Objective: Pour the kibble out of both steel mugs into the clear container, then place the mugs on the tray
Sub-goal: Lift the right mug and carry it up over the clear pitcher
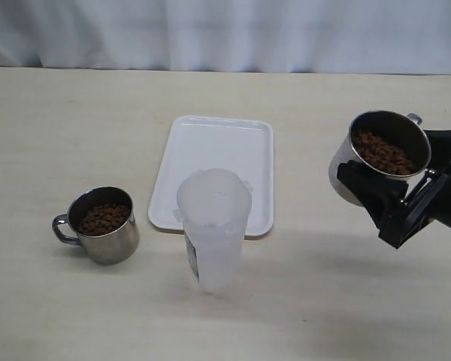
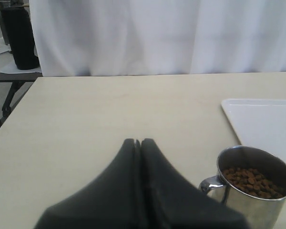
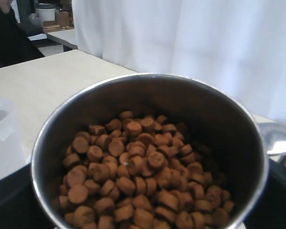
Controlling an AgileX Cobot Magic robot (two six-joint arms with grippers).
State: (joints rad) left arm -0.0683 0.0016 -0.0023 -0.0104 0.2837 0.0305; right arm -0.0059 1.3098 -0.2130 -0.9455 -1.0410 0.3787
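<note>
One steel mug [image 1: 379, 162] hangs above the table's right side, tipped slightly away from the middle, with my right gripper [image 1: 392, 180] shut on its wall. Kibble [image 3: 143, 176] fills its bottom; black fingers [image 3: 9, 202] show beside the mug [image 3: 205, 109]. The other steel mug [image 1: 101, 224] stands upright at the left with kibble [image 1: 104, 218] inside and its handle pointing left. My left gripper [image 2: 138, 142] is shut and empty, well clear of that mug [image 2: 255, 191]. The clear container [image 1: 213, 226] stands open in the middle, in front of the white tray [image 1: 218, 150].
A white curtain [image 1: 225, 30] hangs along the table's far edge. In the left wrist view the table's left edge shows, with a dark object [image 2: 19, 38] on another table beyond it. The tray [image 2: 267, 119] carries nothing.
</note>
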